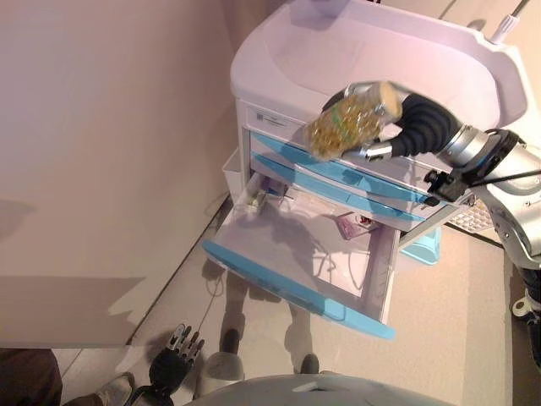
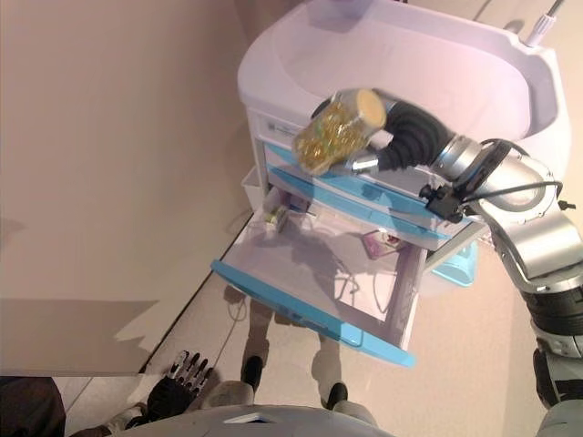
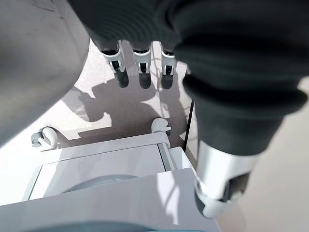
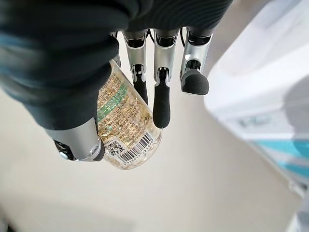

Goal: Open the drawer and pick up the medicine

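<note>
My right hand (image 1: 396, 139) holds a clear medicine bottle (image 1: 352, 119) full of yellow capsules, lifted in front of the white cart (image 1: 363, 59) above the drawers. In the right wrist view the fingers (image 4: 161, 99) and thumb curl round the labelled bottle (image 4: 126, 126). The lowest blue-fronted drawer (image 1: 297, 290) stands pulled out wide below it, with small packets (image 1: 353, 225) left inside at the back. My left hand (image 1: 175, 358) hangs low near the floor with its fingers relaxed and nothing in it.
Two more blue-fronted drawers (image 1: 347, 173) above the open one are shut. A white bin (image 1: 232, 172) hangs on the cart's left side. A person's shoe (image 1: 110, 391) shows at the lower left. A plain wall fills the left side.
</note>
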